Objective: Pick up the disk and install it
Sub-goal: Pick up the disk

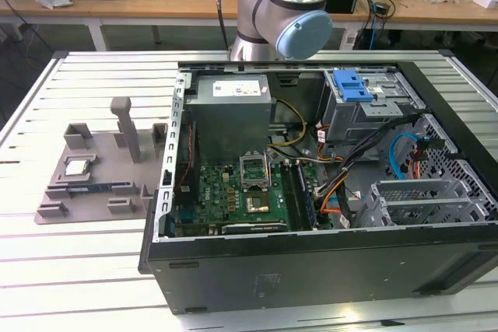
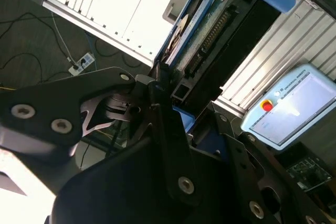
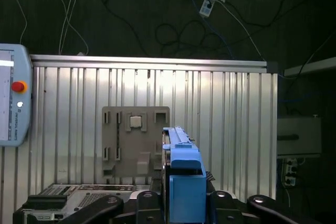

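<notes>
I'm watching the pincer (image 3: 181, 199) pinching the disk (image 3: 181, 169) by its near end, the drive standing edge-on, its long axis running straight out beyond the fingertips, hanging over the slatted worktop (image 3: 236, 129) and grey parts tray (image 3: 152, 116).

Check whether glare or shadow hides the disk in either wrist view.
Second wrist view: the table slats blow out white, but the disk is readable. First wrist view: even light on the disk, no glare.
</notes>
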Action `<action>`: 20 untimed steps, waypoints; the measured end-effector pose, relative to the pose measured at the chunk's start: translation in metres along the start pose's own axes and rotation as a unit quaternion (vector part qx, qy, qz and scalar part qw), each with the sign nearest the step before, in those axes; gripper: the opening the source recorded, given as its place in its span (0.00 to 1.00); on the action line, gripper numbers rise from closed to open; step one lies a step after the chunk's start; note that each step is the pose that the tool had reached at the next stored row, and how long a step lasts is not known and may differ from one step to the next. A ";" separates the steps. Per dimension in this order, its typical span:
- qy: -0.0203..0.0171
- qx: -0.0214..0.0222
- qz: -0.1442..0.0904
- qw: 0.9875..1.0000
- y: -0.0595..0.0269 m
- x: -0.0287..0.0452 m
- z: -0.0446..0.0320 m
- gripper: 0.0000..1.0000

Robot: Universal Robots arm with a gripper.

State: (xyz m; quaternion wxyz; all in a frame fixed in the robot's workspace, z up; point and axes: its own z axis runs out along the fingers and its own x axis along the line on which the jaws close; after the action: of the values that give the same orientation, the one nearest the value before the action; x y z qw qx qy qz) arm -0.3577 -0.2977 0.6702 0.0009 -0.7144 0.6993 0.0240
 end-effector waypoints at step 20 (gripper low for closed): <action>-0.005 -0.005 0.000 1.000 -0.1023 -0.0026 -0.0030 0.37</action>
State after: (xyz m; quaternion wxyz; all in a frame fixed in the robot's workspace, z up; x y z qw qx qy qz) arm -0.2554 -0.2930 0.6700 0.0009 -0.7145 0.6990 0.0311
